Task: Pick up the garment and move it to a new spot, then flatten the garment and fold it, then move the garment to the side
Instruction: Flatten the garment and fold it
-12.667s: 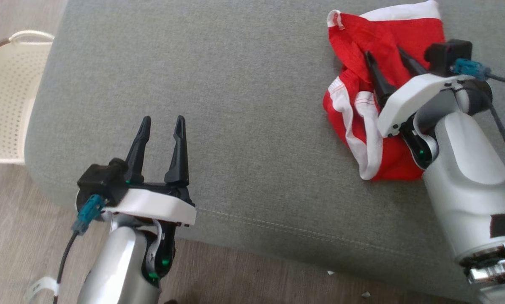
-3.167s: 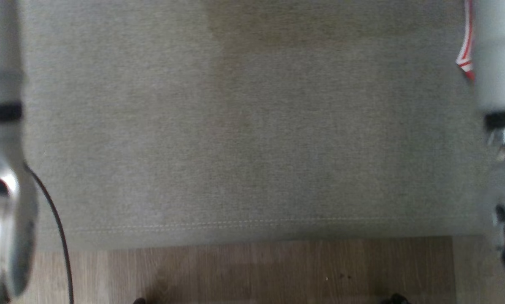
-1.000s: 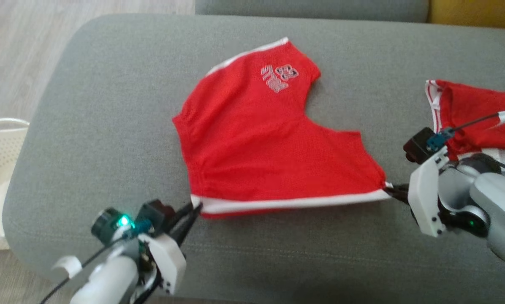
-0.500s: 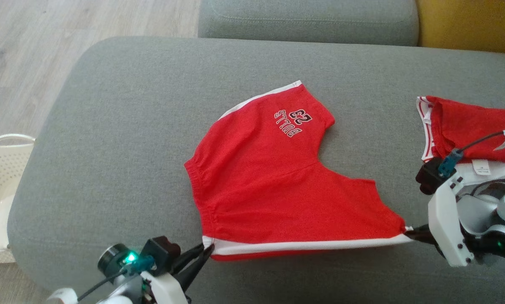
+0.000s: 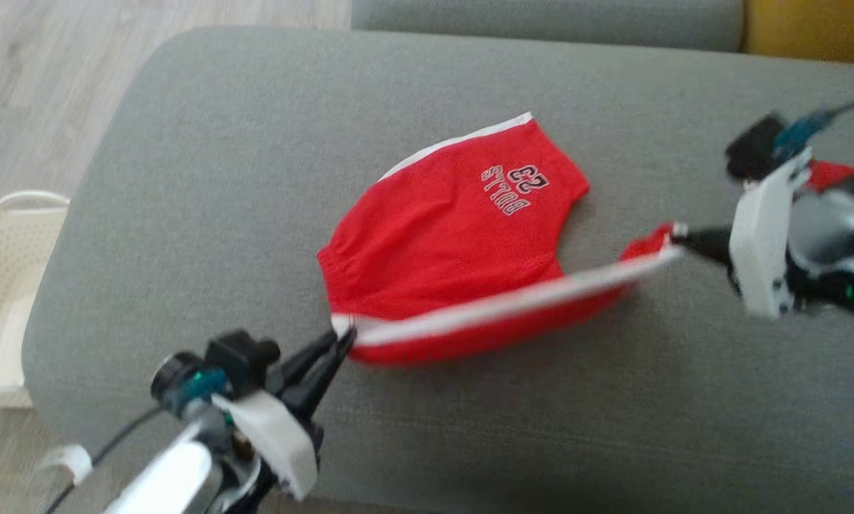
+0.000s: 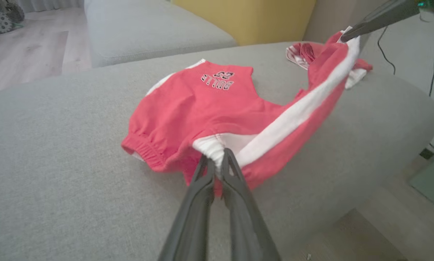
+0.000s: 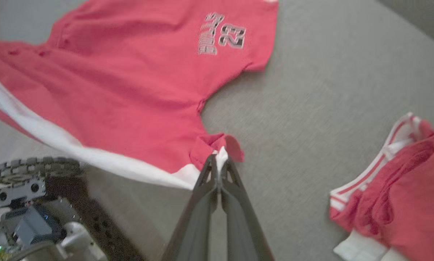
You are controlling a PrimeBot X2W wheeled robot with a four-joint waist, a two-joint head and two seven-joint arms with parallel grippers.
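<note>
red shorts (image 5: 455, 235) lie midway on the sofa (image 5: 220, 178), front hem raised between left pincer (image 5: 341, 339) and right pincer (image 5: 677, 232), each clenched on a corner; open room toward the left edge, second garment (image 7: 394, 174) by the right edge

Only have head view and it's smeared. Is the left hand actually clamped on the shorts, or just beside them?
Observer: Clamped. Left wrist view shows the left hand shut on a bunched white corner of the shorts.
Operator: Right side?
Observer: Right wrist view shows the right hand shut on the opposite white-edged corner.
Operator: What's the red bit past it?
Observer: A second red garment, crumpled on the cushion, apart from the shorts.
</note>
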